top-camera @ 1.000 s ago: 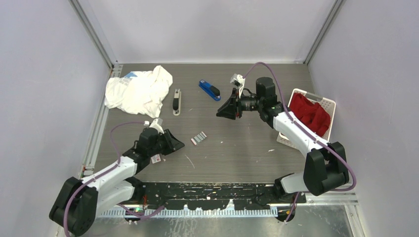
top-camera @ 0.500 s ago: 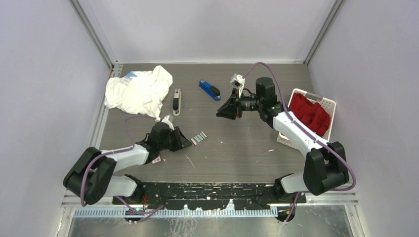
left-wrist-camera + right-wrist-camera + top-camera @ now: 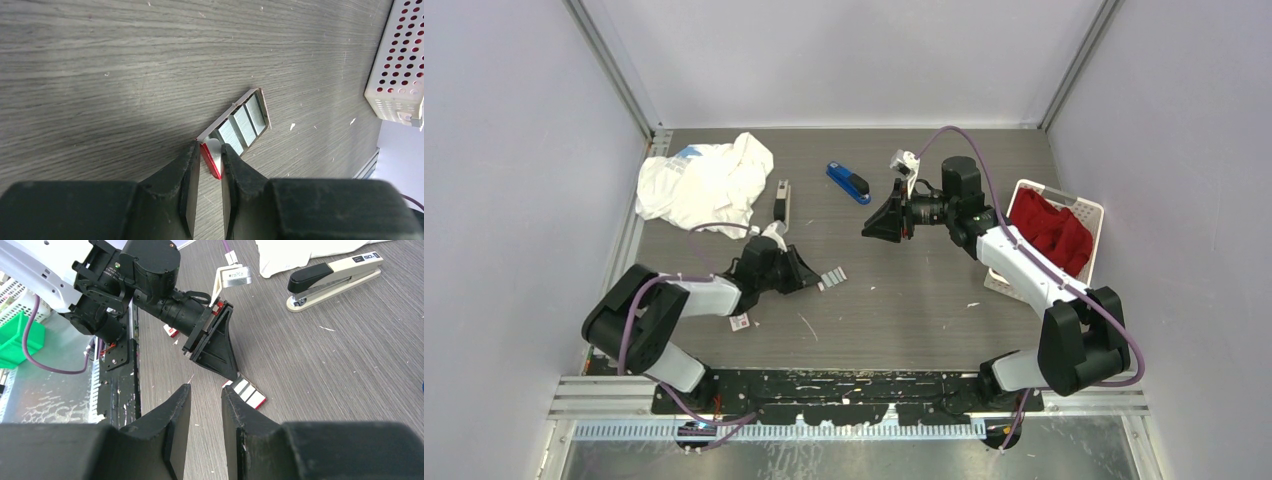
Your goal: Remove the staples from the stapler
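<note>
Short silvery staples [image 3: 243, 122] lie side by side in a small open white-and-red tray [image 3: 829, 279] at mid-table. My left gripper [image 3: 210, 146] is low at the tray's near end. Its jaws are narrowly parted around the tray's red end flap [image 3: 212, 161], which touches both fingers. The staples [image 3: 248, 391] and the left gripper [image 3: 231, 374] also show in the right wrist view. A blue stapler [image 3: 848, 182] and a beige-and-black stapler [image 3: 781, 206] lie farther back. My right gripper [image 3: 879, 222] hovers above the table, open, with nothing between its fingers.
A crumpled white cloth [image 3: 699, 185] lies at the back left. A white perforated basket [image 3: 1089, 210] holding a red cloth stands at the right. A small red-and-white box [image 3: 740, 322] sits near the left arm. The beige stapler [image 3: 332, 277] lies beside the cloth.
My left arm has reached forward and to the right, up to the staple tray, and its jaws have narrowed. The right arm has not moved.
</note>
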